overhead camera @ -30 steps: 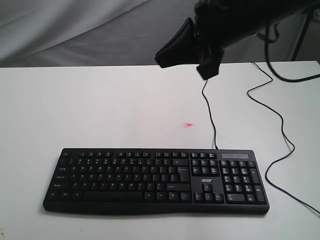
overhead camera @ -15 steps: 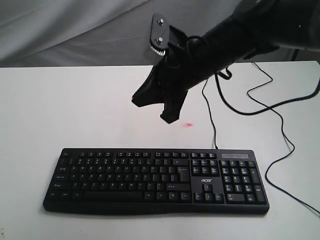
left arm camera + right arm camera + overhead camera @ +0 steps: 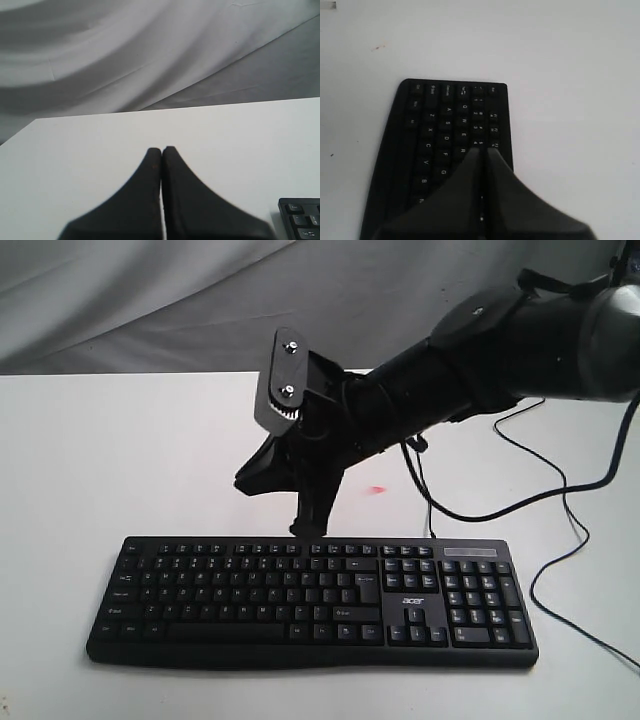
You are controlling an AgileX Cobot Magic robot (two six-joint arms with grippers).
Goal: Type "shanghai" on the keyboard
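Observation:
The black keyboard (image 3: 250, 602) lies along the front of the white table (image 3: 120, 460), its number pad at the right end. My right gripper (image 3: 303, 528) reaches in from the upper right and hangs just above the keyboard's back edge, left of the middle. In the right wrist view the right gripper (image 3: 482, 149) is shut, with nothing held, over the number row of the keyboard (image 3: 445, 125). My left gripper (image 3: 161, 148) is shut and empty above bare table, with a corner of the keyboard (image 3: 300, 220) beside it. The left arm does not show in the exterior view.
The keyboard's thin cable (image 3: 428, 502) runs back from its rear edge under the right arm. More black cables (image 3: 562, 502) loop over the table's right side. A small red spot (image 3: 377, 490) marks the table behind the keyboard. Grey cloth (image 3: 150, 300) hangs at the back.
The right arm has swung down and to the left from the top right corner. Its shut gripper now hangs just above the keyboard's back edge. The keyboard has not moved.

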